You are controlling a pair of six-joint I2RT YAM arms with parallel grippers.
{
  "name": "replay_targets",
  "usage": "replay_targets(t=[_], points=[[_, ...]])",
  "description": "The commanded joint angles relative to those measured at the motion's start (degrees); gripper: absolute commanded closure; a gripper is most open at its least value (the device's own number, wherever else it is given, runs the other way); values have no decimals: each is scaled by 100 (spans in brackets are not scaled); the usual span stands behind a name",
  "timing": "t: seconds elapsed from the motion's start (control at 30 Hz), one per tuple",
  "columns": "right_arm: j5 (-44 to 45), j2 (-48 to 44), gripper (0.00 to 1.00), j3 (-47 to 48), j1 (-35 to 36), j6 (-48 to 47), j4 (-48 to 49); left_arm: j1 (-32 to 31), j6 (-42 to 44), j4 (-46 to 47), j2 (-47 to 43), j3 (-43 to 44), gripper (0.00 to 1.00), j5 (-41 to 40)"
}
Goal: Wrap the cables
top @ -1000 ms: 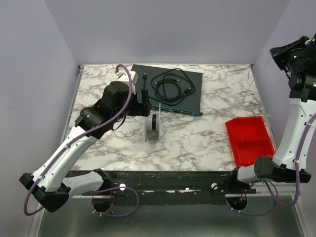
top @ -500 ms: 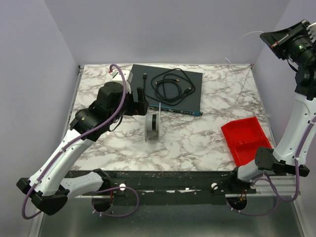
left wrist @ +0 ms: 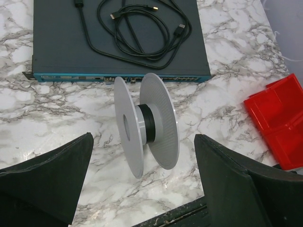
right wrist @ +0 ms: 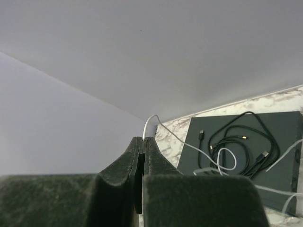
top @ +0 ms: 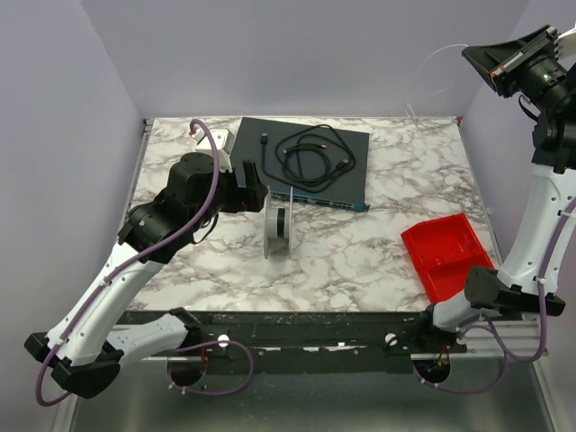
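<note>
The whitish round spool (top: 279, 232) stands on edge on the marble table, in front of the dark box. In the left wrist view the spool (left wrist: 163, 130) has a dark core and no wire on it. My left gripper (top: 255, 191) is open and empty just left of and behind the spool; its fingers (left wrist: 57, 175) are well above the table. My right gripper (top: 493, 61) is raised high at the far right, shut on the thin white wire (right wrist: 189, 142). The wire (top: 425, 67) arcs from it down toward the table's back edge.
A black coiled cable with plugs (top: 310, 153) lies on a flat dark box (top: 351, 184) at the back centre. A red two-part tray (top: 447, 255) sits at the front right and shows in the left wrist view (left wrist: 279, 123). A small white block (top: 219, 139) is part of my left wrist.
My right gripper has risen and swung left with the white wire, which now trails in the air. My left arm has drawn back slightly to the left. The spool has not moved.
</note>
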Motion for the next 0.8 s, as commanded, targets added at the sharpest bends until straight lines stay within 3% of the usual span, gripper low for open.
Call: replay_targets(t=[0.0,0.2,0.37,0.57,0.77], points=[[-682,-287,99,-424,75,237,456,38,-81,3,-210,-85,9,47],[-1077,-1238,100,-2055,253,-61,580,44,-107,280,-294,-275,10,483],[-1198,-1740,99,-2904,329,-106,729,-223,-150,1061,-429,-725,14,1287],[-1405,-1814,99,-2917,341,12,826,-1127,-559,1881,-25,-1015,17,1103],[-1720,-1962,99,-2831,357,420,1146,-1420,-738,2622,672,-935,24,1090]])
